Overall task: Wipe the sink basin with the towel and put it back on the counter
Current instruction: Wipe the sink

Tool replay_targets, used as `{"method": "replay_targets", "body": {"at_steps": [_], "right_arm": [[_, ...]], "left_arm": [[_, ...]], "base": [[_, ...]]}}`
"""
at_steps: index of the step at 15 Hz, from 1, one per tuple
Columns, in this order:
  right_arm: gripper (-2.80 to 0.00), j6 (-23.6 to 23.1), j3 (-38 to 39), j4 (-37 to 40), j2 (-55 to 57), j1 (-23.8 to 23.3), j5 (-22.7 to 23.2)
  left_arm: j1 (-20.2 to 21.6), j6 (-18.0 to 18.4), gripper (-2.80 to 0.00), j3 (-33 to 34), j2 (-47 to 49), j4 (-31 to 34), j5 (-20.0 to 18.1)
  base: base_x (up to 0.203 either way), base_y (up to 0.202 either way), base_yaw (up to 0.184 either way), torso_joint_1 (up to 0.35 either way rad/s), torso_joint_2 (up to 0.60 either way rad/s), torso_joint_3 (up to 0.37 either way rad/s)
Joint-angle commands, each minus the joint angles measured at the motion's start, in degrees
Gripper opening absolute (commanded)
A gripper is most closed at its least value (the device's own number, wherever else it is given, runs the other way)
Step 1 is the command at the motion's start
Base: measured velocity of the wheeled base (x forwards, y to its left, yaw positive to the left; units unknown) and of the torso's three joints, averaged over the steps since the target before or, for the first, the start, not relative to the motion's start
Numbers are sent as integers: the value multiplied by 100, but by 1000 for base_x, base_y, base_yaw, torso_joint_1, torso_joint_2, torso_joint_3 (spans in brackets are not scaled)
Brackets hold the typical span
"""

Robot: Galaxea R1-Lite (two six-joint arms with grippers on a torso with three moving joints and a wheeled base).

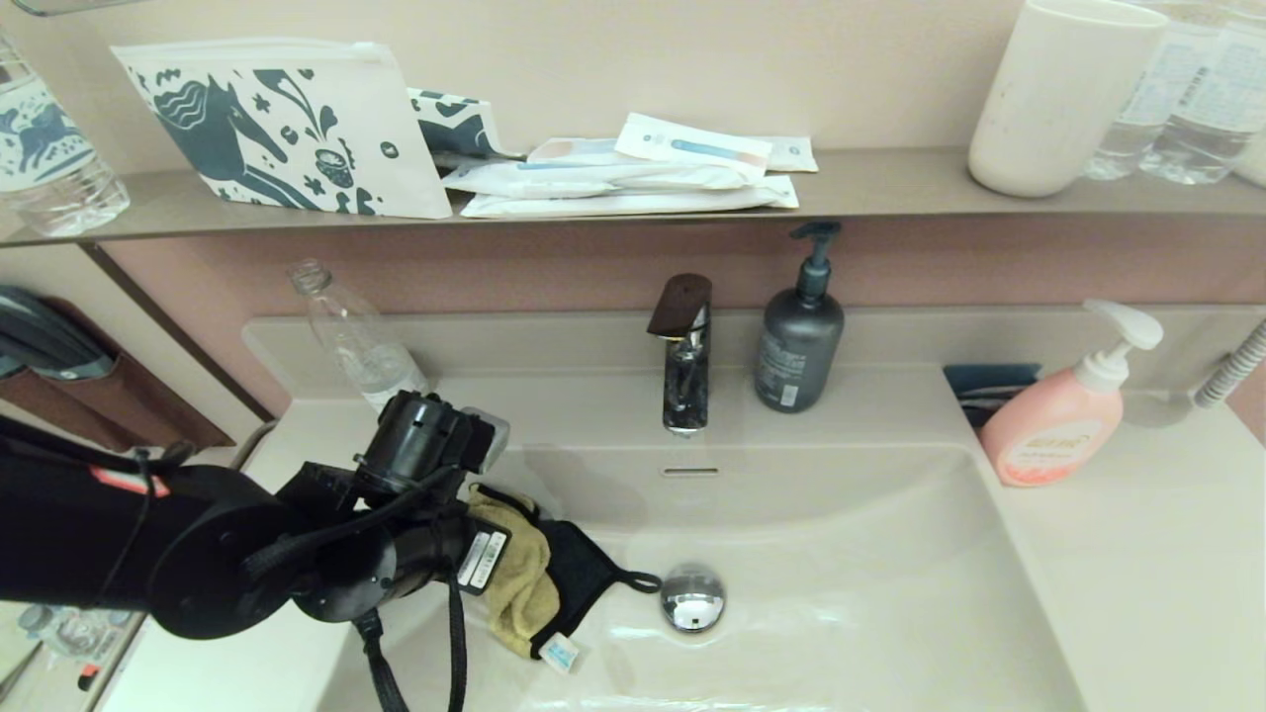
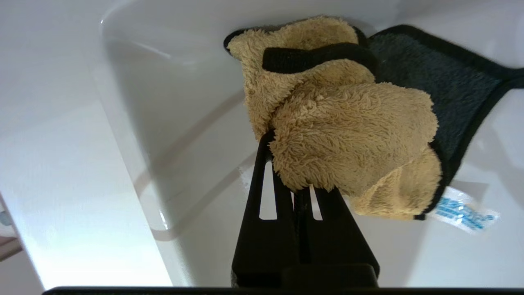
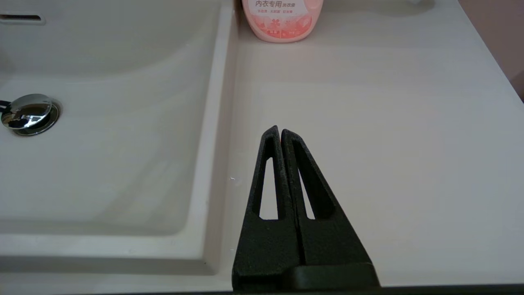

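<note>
Mustard-yellow fluff bulges from the tip of the left gripper (image 2: 305, 180), whose black fingers are pinched together on a bunched fold of the towel (image 2: 348, 139). The towel's black reverse side spreads out beyond the fold and lies against the glossy wall of the sink basin (image 2: 172, 135), and a small white-and-blue label hangs from its black edging.

From the head view, the left gripper (image 1: 495, 554) sits low inside the basin near its left wall, with the towel (image 1: 539, 578) draped on the basin floor and its thin black loop pointing toward the chrome drain plug (image 1: 692, 596), which lies just beside it. A slot overflow (image 1: 689, 472) shows in the back wall below the faucet (image 1: 684, 356).

On the back edge of the counter (image 1: 1137, 554) stand a dark pump bottle (image 1: 799, 331) and, toward the right back corner, a pink pump bottle (image 1: 1063, 415).

The right gripper (image 3: 280, 133) is parked above the counter's right side, just beside the basin's right rim, fingers pressed together and holding nothing.
</note>
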Motion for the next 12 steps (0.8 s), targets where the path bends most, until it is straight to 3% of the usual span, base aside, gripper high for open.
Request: {"method": "replay_targets", "body": {"at_steps": [1, 3, 7, 12], "right_arm": [[-280, -3, 4, 2, -1, 1, 2], [-280, -3, -3, 2, -1, 1, 2], [-280, -3, 3, 2, -1, 1, 2], [-280, -3, 3, 2, -1, 1, 2]], "left_arm": [[-109, -222, -280, -12, -1, -37, 15], [-234, -667, -280, -73, 211, -319, 73], [-531, -992, -280, -70, 538, -1528, 189], [-1034, -1657, -280, -228, 879, -1663, 618]], "base": [[0, 0, 0, 0, 0, 0], [0, 0, 0, 0, 0, 0], [0, 0, 0, 0, 0, 0], [0, 0, 0, 0, 0, 0]]}}
